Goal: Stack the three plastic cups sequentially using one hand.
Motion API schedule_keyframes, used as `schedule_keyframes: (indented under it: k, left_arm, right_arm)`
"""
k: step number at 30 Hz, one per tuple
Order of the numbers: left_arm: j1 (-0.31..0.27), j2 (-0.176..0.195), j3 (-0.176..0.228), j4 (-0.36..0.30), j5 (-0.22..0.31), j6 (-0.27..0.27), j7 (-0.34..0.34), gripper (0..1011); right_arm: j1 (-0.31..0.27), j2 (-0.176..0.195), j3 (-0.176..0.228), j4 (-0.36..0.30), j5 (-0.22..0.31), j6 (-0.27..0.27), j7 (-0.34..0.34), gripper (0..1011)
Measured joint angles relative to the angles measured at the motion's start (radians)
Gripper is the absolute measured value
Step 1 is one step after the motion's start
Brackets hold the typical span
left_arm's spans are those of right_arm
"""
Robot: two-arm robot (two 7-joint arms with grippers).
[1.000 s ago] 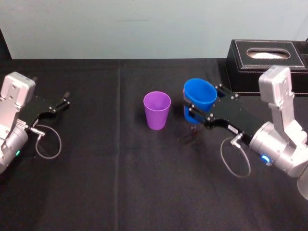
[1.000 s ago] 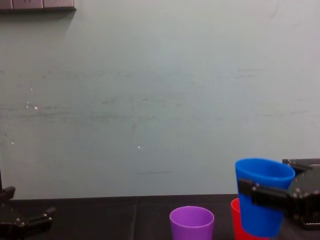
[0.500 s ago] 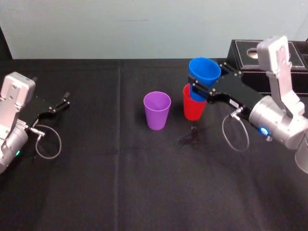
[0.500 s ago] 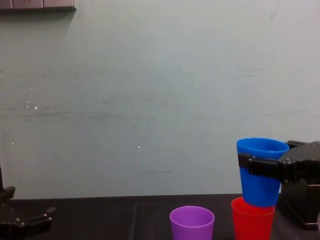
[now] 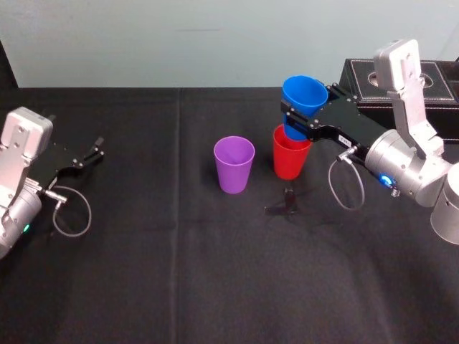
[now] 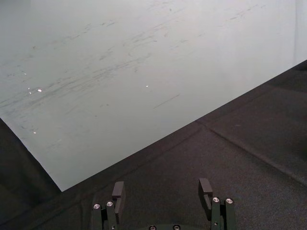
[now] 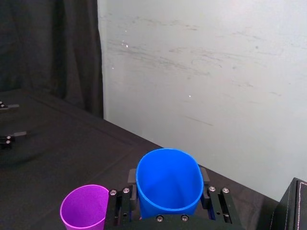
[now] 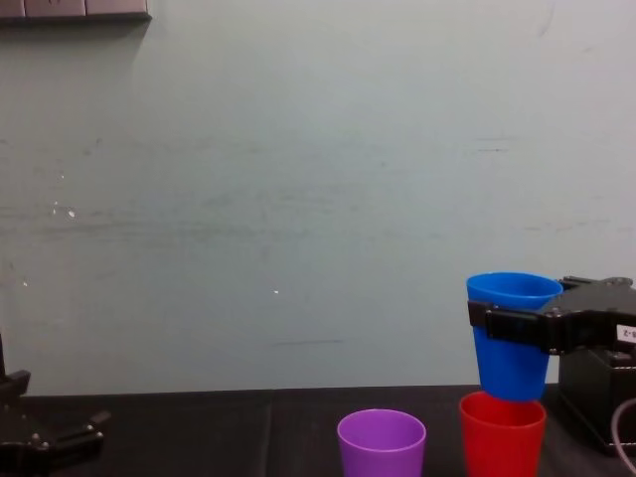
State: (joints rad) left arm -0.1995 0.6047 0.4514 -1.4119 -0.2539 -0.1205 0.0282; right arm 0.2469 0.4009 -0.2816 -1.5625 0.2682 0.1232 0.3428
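My right gripper [image 5: 301, 115] is shut on the blue cup [image 5: 304, 98], with one finger against each side of it, as the right wrist view [image 7: 168, 194] makes plain. The blue cup [image 8: 512, 343] hangs upright just above the red cup [image 8: 502, 434], its base at the red rim. On the black cloth, the red cup [image 5: 290, 158] stands to the right of the purple cup [image 5: 234, 164]. The purple cup [image 7: 84, 207] also shows beside the blue cup [image 7: 168, 182]. My left gripper [image 5: 90, 154] rests open at the far left, fingers [image 6: 118, 194] spread.
A black stitched box [image 5: 399, 82] stands at the back right, behind my right arm. The black table [image 5: 179, 272] runs to a pale wall [image 8: 298, 199] at the back. A loose cable loop [image 5: 72, 215] hangs by the left arm.
The right gripper has carried the blue cup back from the red cup's front. It now hangs over the red cup. The left arm has not moved.
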Motion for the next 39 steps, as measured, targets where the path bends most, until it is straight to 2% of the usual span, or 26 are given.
schedule_keyframes:
  k: [39]
  left_arm:
    - [0.0, 0.0, 0.0, 0.0, 0.0, 0.0, 0.0, 1005]
  right_arm:
    - [0.017, -0.034, -0.012, 0.116, -0.014, -0.05, 0.011, 726]
